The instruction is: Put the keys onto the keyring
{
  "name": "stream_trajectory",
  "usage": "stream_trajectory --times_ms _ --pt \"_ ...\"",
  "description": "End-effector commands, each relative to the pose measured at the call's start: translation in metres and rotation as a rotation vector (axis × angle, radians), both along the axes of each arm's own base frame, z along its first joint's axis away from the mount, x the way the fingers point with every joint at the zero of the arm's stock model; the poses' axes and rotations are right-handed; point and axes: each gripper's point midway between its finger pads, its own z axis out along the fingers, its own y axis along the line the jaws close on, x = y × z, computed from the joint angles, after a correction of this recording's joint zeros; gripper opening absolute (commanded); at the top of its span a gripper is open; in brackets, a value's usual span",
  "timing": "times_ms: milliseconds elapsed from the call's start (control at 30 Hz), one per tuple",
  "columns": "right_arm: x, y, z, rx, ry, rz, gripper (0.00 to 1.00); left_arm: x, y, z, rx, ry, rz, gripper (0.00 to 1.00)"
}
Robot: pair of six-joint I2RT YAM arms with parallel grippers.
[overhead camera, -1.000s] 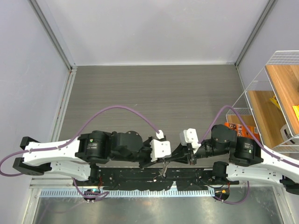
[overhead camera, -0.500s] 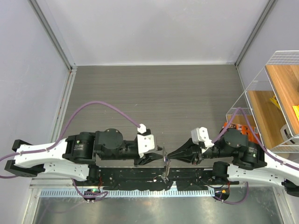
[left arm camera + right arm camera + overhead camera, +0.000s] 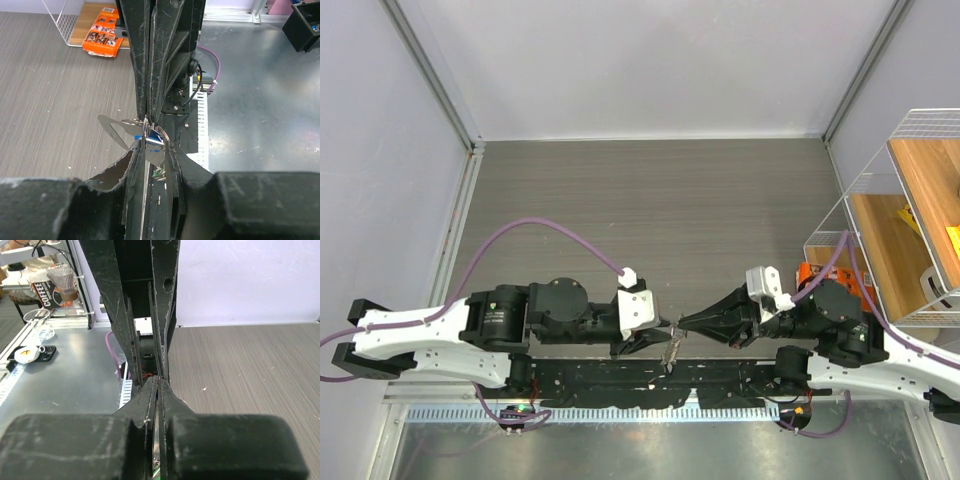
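Observation:
My two grippers meet tip to tip over the table's near edge. My left gripper (image 3: 663, 336) is shut on a blue-headed key (image 3: 152, 142), seen between its fingertips in the left wrist view (image 3: 153, 146). My right gripper (image 3: 682, 322) is shut on the thin silvery keyring (image 3: 162, 132), pinching it just above the blue key (image 3: 146, 119). A flat silver piece (image 3: 116, 129) sticks out to the left of the pinch. Small metal parts dangle below the tips (image 3: 671, 352), with a green bit (image 3: 159, 172) among them. In the right wrist view my right gripper (image 3: 158, 381) is closed, its load mostly hidden.
An orange packet (image 3: 818, 272) lies behind the right arm, also in the left wrist view (image 3: 102, 32). A white wire rack with wooden shelves (image 3: 910, 190) stands at the right. A black rail (image 3: 620, 378) and a metal sheet (image 3: 650, 450) run along the near edge.
Both arms have drawn back outward and stretched flatter. The tips stay joined at the same spot, with the ring and keys still hanging between them.

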Motion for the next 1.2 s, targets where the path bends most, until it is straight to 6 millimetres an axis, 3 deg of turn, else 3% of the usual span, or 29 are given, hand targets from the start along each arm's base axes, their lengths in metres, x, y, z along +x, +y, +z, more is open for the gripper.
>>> stream_trajectory --times_ms 0,167,567,867,1167 --pt "0.003 -0.007 0.045 0.179 -0.026 -0.03 0.06 -0.002 -0.002 0.021 -0.088 -0.001 -0.011 0.26" --pt "0.001 -0.006 0.046 0.186 -0.024 -0.018 0.06 0.0 -0.001 0.022 -0.093 -0.007 -0.006 0.24" --pt "-0.003 -0.005 0.048 0.201 -0.026 0.003 0.05 0.009 0.001 0.027 -0.109 -0.015 0.048 0.08" --pt "-0.005 -0.003 0.047 0.215 -0.025 0.017 0.05 0.015 0.002 0.037 -0.149 -0.023 0.081 0.0" --pt "-0.003 -0.006 0.052 0.317 -0.053 0.005 0.05 0.015 0.0 0.037 -0.149 -0.023 0.081 0.0"
